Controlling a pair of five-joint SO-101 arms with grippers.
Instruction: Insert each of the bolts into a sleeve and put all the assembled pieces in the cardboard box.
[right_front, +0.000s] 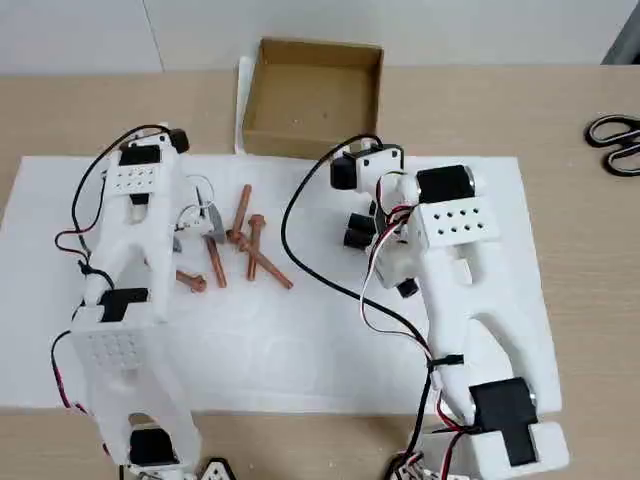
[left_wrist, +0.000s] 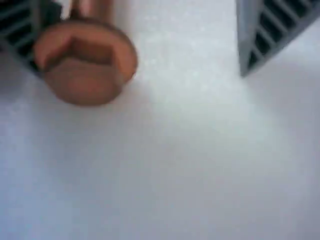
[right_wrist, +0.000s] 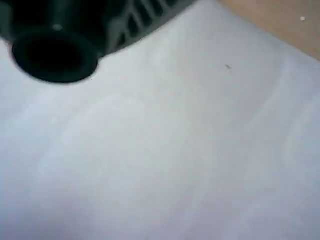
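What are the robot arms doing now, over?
Left gripper open, bolt beside one finger. Right gripper at black sleeve. Cardboard box holds no pieces. Loose bolts nearby.

Both arms, the left arm (right_front: 130, 290) and the right arm (right_front: 455, 285), are built of smooth white printed shells. Black boxy motors (right_front: 445, 184) sit at the joints, beside flat plates drilled with a grid of small holes (right_front: 460, 224). A black cable (right_front: 286, 215) loops to the right arm and thin red, white and black wires (right_front: 380, 255) trail along both — the left gripper (left_wrist: 140, 72) has grey ribbed fingers (left_wrist: 265, 30).
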